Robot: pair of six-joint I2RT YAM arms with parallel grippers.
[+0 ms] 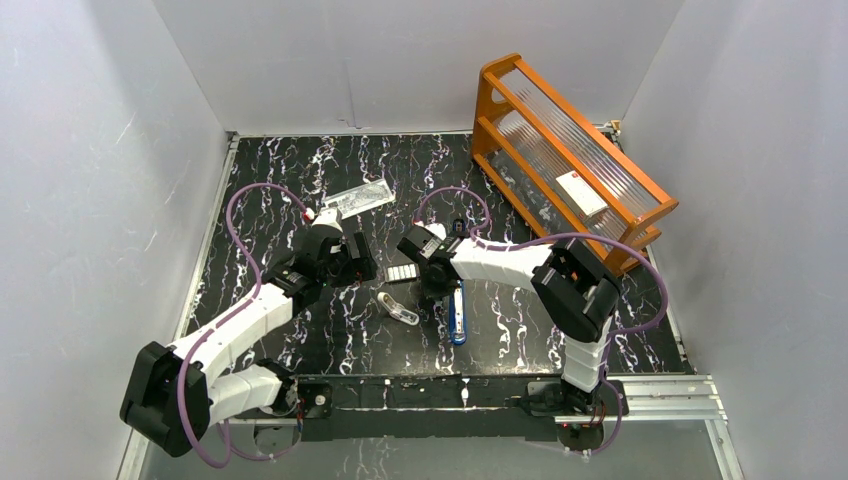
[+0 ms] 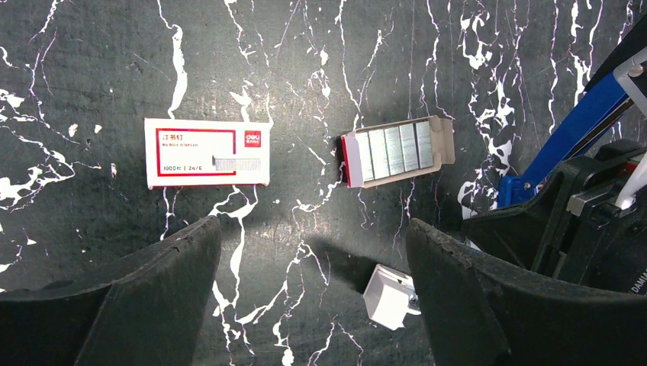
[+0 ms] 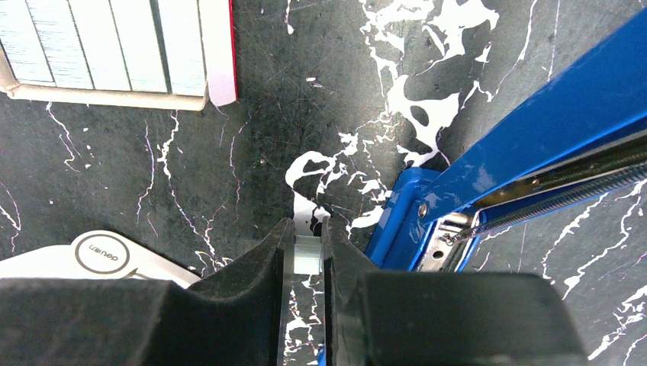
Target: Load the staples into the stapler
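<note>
- The right pincer (image 3: 307, 230) stood over the bench (image 1: 280, 165), narrowed to a slit, with what looked like a single staple strip (image 3: 307, 255) nipped between its tips.
- The left pincer (image 2: 311, 229) hung wide and held nothing, looking down on the rest of the staples (image 2: 393, 150).
- Those staples lay as flat grey strips side by side in an open cardboard tray (image 2: 441, 137), between the red-and-white box (image 2: 207, 152) and the stapler (image 3: 534, 122).
- The stapler sat just beside the right pincer, its blue top swung up and its silver rail (image 3: 549, 194) and spring laid bare.
- From above, the stapler's long axis ran roughly from the near edge toward the far wall, with its hinge end nearest the pincer.
- I judged the strip light and stiff along its length but brittle, likely to snap under a twist, and slick on its metal sides.
- A hold across the narrow sides near the middle seemed safest.
- To drop in, the strip's length would have to line up with the rail.
</note>
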